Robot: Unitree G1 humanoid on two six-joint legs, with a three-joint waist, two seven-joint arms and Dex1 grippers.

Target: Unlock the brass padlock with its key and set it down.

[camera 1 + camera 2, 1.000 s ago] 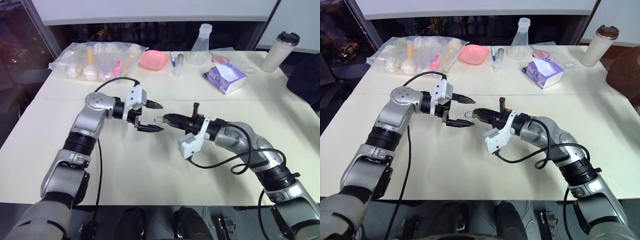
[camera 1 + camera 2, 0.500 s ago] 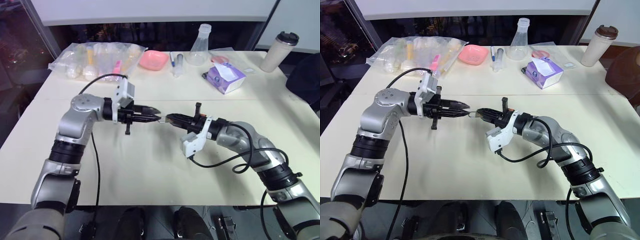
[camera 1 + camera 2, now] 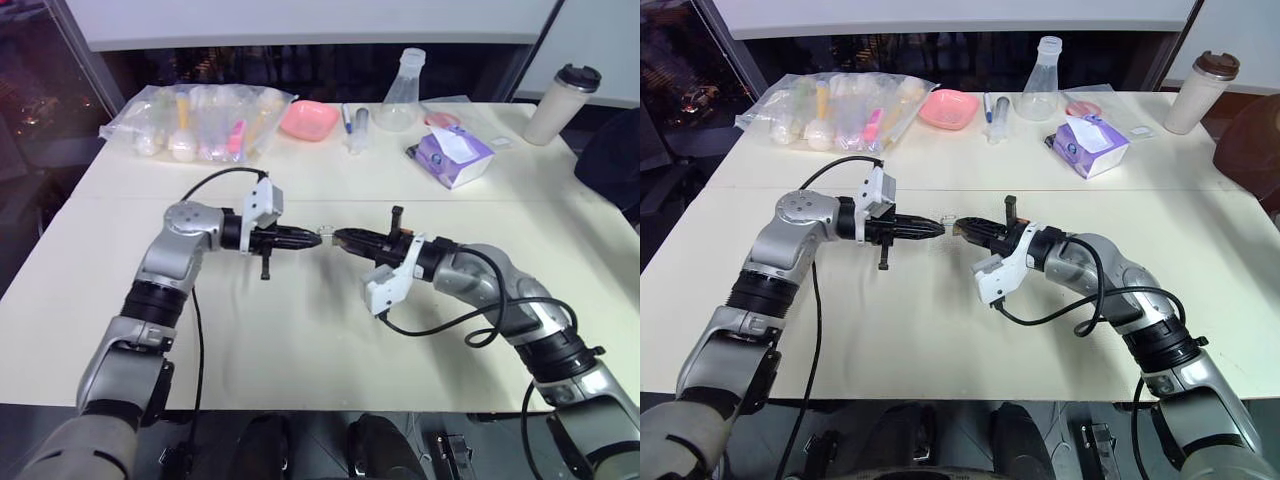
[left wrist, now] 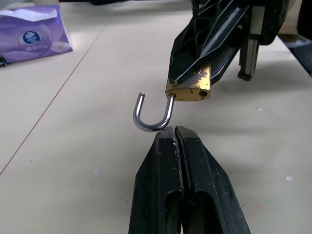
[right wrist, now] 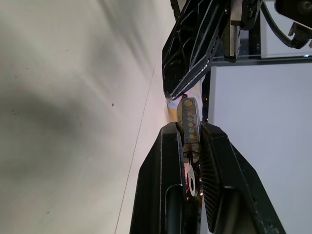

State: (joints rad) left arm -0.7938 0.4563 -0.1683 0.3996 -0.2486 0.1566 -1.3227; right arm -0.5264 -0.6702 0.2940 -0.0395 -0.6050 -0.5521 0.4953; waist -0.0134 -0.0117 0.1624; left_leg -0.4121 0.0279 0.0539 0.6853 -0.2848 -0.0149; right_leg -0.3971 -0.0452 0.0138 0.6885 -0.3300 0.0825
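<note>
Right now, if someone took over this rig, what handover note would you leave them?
Left gripper: shut, tips against the bend of the shackle; I cannot tell whether it pinches it.
Right gripper: shut on the brass padlock, holding its body above the table.
Done: the shackle is open, with one end free.
Left: set the padlock down on the table.

I'm looking at a lab bench: a conical flask (image 3: 398, 92), a clear bag of mostly white round things, syringes (image 3: 352, 124) along the table's (image 3: 300, 340) far edge.
</note>
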